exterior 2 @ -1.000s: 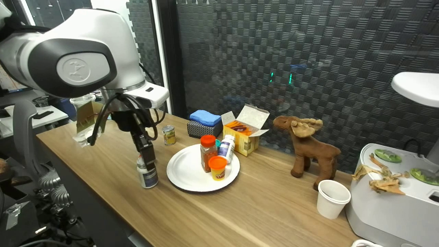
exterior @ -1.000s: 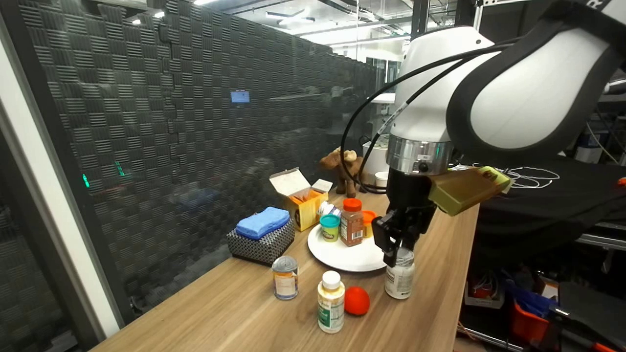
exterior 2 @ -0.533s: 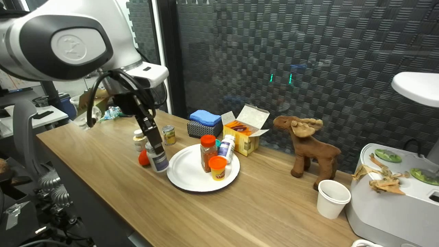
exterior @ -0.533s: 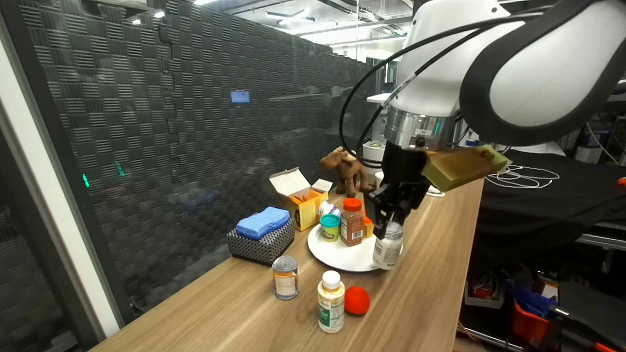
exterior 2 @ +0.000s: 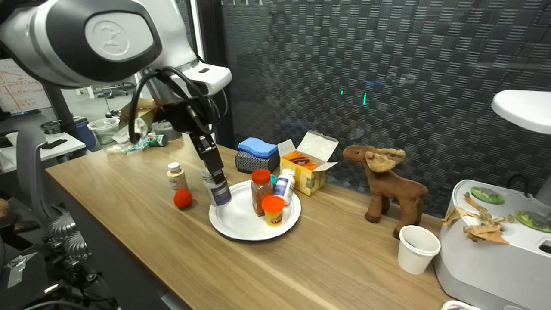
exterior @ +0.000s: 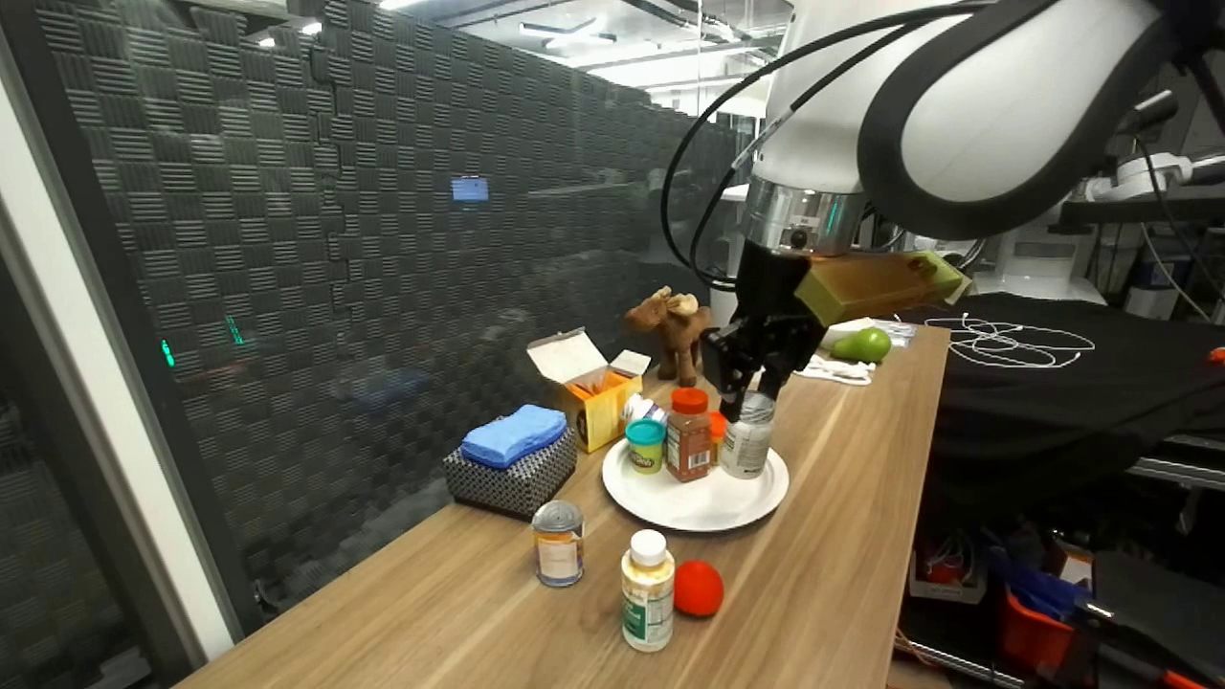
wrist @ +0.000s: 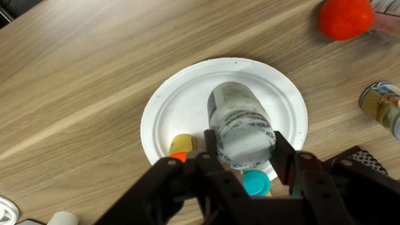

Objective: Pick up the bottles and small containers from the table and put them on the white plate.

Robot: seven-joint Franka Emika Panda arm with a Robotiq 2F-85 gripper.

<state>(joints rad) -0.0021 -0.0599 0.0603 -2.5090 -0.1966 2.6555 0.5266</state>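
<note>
The wood-grain table [exterior 2: 310,258] looks smooth, the can [exterior: 558,545] metallic, the white plate [exterior 2: 241,220] matt.

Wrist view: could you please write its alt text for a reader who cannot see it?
Dark fingers grip a white bottle over the white plate. Partly hidden on the plate are an orange-lidded yellow container and a teal-lidded container; toward the right edge, on the wood-grain table, are a can and a round red object.
</note>
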